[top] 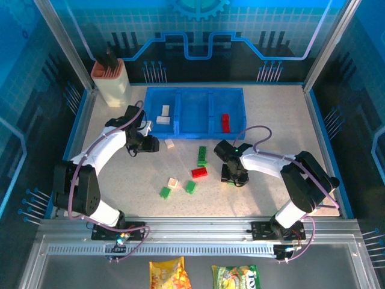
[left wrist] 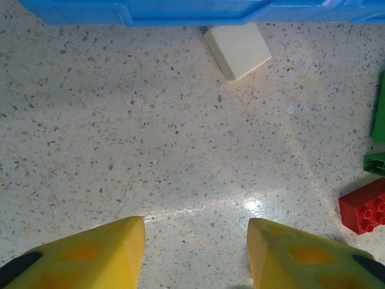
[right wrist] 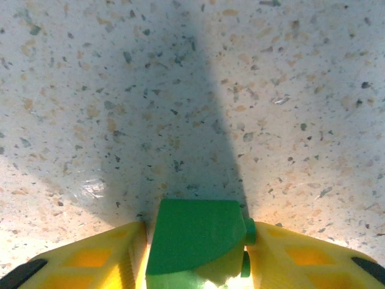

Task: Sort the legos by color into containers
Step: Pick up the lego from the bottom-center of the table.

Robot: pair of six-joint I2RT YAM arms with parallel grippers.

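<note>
R jaws are closing around smooth green brick (right wrist: 192, 238).

Speckled table (top: 271, 120), sound. Beige holder (top: 112, 84), orange rim, far left corner, dark items inside. Yellow snack packet (top: 170, 275) beside green snack packet (top: 235, 277), near edge.

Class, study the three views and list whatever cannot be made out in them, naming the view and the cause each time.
- Right wrist view: the green brick between the right gripper's jaws is cut off by the bottom edge; its length is unknown.
- Left wrist view: the red brick runs past the right edge.
- Top view: the dark items in the beige holder are too small to identify.
</note>
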